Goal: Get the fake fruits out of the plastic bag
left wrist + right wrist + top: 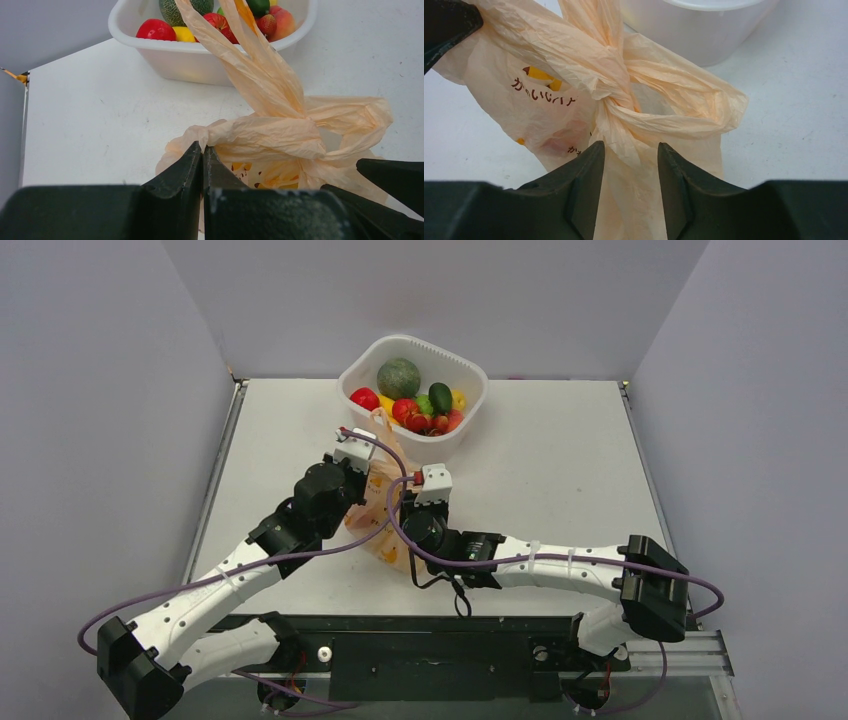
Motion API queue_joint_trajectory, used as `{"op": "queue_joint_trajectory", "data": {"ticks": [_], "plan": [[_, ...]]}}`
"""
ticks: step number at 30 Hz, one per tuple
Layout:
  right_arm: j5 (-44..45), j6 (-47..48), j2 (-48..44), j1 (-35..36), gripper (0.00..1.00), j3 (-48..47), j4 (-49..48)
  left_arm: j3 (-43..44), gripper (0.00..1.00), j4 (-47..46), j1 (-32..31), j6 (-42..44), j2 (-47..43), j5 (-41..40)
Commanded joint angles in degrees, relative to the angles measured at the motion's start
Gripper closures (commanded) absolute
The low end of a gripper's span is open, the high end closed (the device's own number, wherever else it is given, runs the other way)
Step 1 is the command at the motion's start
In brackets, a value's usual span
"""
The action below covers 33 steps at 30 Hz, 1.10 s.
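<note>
Overhead view of a pale table point(560, 480), both arms reaching in from the 6 o'clock edge.

At the left: left gripper point(203, 149), arm coming in from 7 o'clock, jaws pressed fully together. Pinches a crumpled ridge of the plastic bag point(270, 137) between the very tips, at the bag's 10 o'clock side.

In the middle: the bag itself, thin, peach-orange and translucent, lying near the table's centre along a line from 12 to 6 o'clock. Handles twisted into a knot, with one loose loop stretching toward 12 o'clock, up to the tub. Brown and yellow print on the film. Through it, only a pinkish blur – contents too unclear to name.

Just right of the bag: right gripper point(630, 146), arm coming in from 4 o'clock, at the bag's 3 o'clock side. Jaws partly apart, tips short of the twisted knot, one on each side of the loose film below it, and not closed on it. Cannot tell whether the pads touch the film.

At 12 o'clock from the bag, by the table's far edge: white tub point(445, 440) holding a dark-green melon point(398, 377) and small fake fruits point(408, 410) – red, yellow and green.
</note>
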<state>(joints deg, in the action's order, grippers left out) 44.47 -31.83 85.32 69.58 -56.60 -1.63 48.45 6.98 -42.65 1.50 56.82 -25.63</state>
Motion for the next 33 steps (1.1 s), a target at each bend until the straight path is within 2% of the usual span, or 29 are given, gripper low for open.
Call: {"op": "queue_joint_trajectory", "data": {"ticks": [1, 5, 6, 8, 11, 13, 14, 15, 19, 22, 26, 28, 29, 32, 33], "plan": [[1.9, 1.9, 1.0, -0.1, 0.64, -1.4, -1.6, -0.2, 1.0, -3.3, -0.4, 1.1, -0.1, 0.0], [1.6, 1.7, 1.2, -0.8, 0.82, -0.1, -2.5, 0.0, 1.0, -2.9, -0.4, 1.3, 0.0, -1.3], [1.5, 1.6, 1.0, -1.0, 0.93, 0.0, -2.6, -0.2, 1.0, -3.2, -0.5, 1.3, -0.2, -1.6], [1.5, 1.9, 0.0, -1.1, 1.0, 1.3, -3.8, -0.4, 1.0, -3.7, -0.4, 1.4, -0.4, -2.2], [1.0, 1.9, -2.9, -1.7, 1.0, 5.4, -6.8, -0.2, 1.0, -3.3, -0.5, 1.1, -0.1, -3.6], [-1.5, 0.9, -5.4, -3.1, 1.0, 8.8, -9.6, 0.0, 1.0, -2.6, -0.3, -0.5, 0.4, -4.6], [-5.5, 0.2, -6.1, -4.5, 1.0, 10.3, -12.6, 1.2, 1.0, -1.0, -0.1, -1.8, 0.9, -4.7], [-10.3, -0.2, -7.8, -5.3, 1.0, 13.2, -14.3, 2.7, 1.0, 3.9, 0.3, -5.2, 2.4, -3.7], [-19.4, -3.0, -11.6, -9.0, 1.0, 19.9, -23.9, 10.8, 1.0, 20.1, 2.8, -17.2, 5.8, -1.2], [-23.2, -3.4, -13.5, -10.4, 1.0, 22.6, -26.9, 7.5, 1.0, 23.5, 9.8, -23.9, 3.2, 5.2], [-25.9, -4.0, -14.6, -11.0, 1.0, 23.2, -27.4, 0.1, 1.0, 23.3, 20.6, -27.2, -4.4, 27.6], [-27.0, -4.2, -14.3, -11.0, 1.0, 22.8, -26.9, -1.2, 0.98, 23.6, 23.2, -27.1, -7.1, 35.1], [-27.9, -4.7, -14.2, -10.9, 1.0, 22.8, -27.1, -1.2, 0.95, 24.4, 23.5, -26.9, -8.3, 36.7], [-29.9, -4.9, -14.0, -10.9, 1.0, 22.6, -26.8, 0.0, 0.75, 27.0, 23.8, -25.6, -10.7, 40.7], [-30.1, -5.0, -13.9, -10.9, 1.0, 22.4, -26.2, 1.3, 0.72, 27.8, 23.8, -25.2, -11.0, 41.1]]}}
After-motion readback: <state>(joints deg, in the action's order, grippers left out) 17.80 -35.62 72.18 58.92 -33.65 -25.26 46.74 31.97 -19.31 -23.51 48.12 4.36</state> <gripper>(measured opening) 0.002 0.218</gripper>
